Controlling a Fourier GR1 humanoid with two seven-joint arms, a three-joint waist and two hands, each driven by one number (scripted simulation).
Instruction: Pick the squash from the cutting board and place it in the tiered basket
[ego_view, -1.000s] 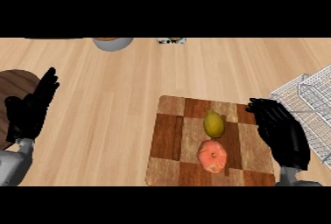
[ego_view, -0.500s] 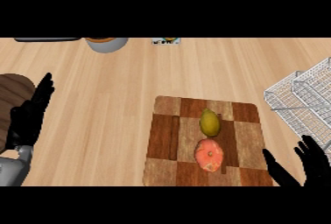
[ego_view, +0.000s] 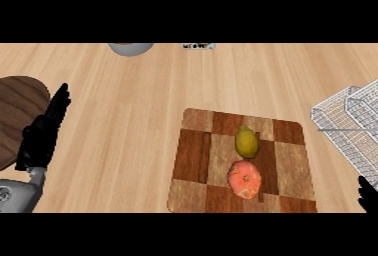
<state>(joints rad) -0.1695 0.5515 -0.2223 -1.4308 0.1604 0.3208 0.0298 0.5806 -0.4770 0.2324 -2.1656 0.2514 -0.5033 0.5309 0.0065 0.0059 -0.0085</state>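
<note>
while the yellow oval squash (ego_view: 246, 141) lies on the checkered wooden cutting board (ego_view: 198, 165), just beside a round orange fruit (ego_view: 244, 179), the black left hand (ego_view: 44, 132) rests at the left edge, fingers straight and open. the white wire tiered basket (ego_view: 343, 125) stands right of the board. only a tip of the black right hand (ego_view: 367, 194) shows; open or closed, one cannot tell.

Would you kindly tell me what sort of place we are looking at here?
Most likely a kitchen counter: a pale wooden countertop, a checkered wooden cutting board carrying an oval yellow squash, and a white wire tiered basket at the right edge.
</note>
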